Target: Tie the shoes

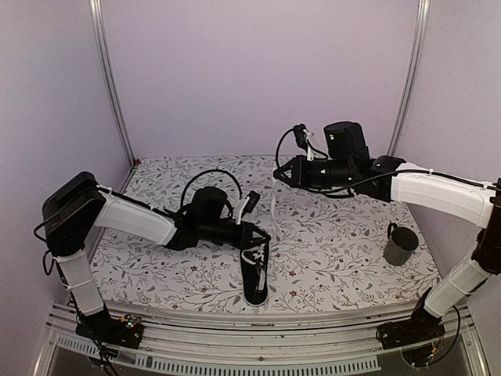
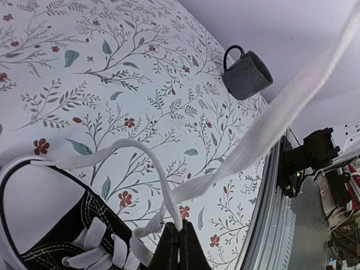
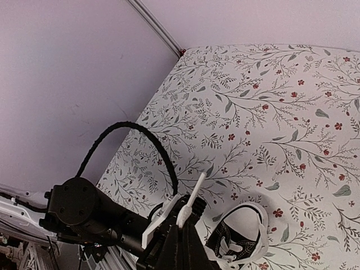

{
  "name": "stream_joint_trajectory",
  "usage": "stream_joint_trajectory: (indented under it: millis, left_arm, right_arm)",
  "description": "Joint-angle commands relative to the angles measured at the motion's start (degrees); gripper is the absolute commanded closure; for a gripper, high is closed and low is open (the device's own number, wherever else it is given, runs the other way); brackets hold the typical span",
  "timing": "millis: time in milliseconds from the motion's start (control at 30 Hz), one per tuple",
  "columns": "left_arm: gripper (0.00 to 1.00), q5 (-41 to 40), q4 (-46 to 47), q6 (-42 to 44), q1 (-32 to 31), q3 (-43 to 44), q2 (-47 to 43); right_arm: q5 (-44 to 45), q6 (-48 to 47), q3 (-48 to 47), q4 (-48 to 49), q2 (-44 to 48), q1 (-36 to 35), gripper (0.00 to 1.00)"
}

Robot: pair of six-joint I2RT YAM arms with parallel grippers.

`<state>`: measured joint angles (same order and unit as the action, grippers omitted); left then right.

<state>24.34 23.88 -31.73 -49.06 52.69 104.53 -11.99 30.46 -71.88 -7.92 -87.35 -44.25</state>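
Two grippers are both closed on white lace, no gap visible btw the fingers of either. The shoe, black canvas w/ white sole, lies on the floral table near its front edge, approx. in the middle, toe cap away from the arm bases.

The L gripper is low, just over the shoe near the toe cap, and pinches the lace there. From the pinch one strand arcs over to the edge of the toe cap, and another strand goes up and away, straight, out of the left wrist view.

The R gripper is higher, above the table and behind the shoe, not touching it. It holds a strand of lace, and a short end sticks out past its fingertips.

On the right side of the table stands a dark grey mug, upright, well apart from the shoe.
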Motion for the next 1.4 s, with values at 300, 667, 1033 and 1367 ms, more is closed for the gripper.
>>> stream_joint_trajectory:
  millis: [300, 667, 1033, 1367]
  left_arm:
    - [0.92, -2.6, 1.4, 1.3, 0.9, 1.8, 1.0]
    - [0.83, -0.3, 3.7, 2.6, 0.8, 2.0, 1.3]
    - [0.78, 1.4, 3.8, 3.2, 0.8, 2.8, 2.8]
    - [0.80, -0.1, 1.5, 4.4, 0.9, 4.8, 4.1]
  right_arm:
    - [-2.2, 0.5, -2.5, 2.3, -1.7, -0.4, 0.98]
    - [-2.0, 0.7, -3.3, 1.9, -1.8, -0.4, 0.98]
    - [-1.7, 0.8, -4.1, 1.4, -2.1, -0.4, 0.98]
    - [-2.2, 1.1, -4.8, 1.7, -2.8, -0.4, 0.98]
